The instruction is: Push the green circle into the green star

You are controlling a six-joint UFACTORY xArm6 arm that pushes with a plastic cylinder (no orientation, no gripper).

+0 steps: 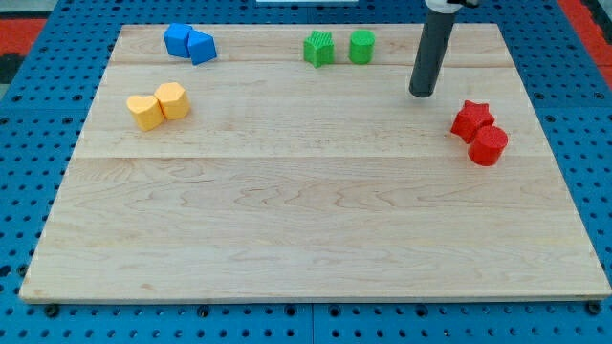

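The green circle (361,46) stands near the view's top, a little right of centre. The green star (319,48) is just to its left, with a small gap between them. My tip (422,94) rests on the board to the right of and below the green circle, about a block's width or more away from it. The dark rod rises from the tip to the view's top edge.
Two blue blocks (189,43) touch each other at the top left. A yellow heart (145,112) and a yellow hexagon (173,100) sit at the left. A red star (472,118) and a red circle (489,145) sit at the right, below my tip. The wooden board (306,239) lies on a blue pegboard.
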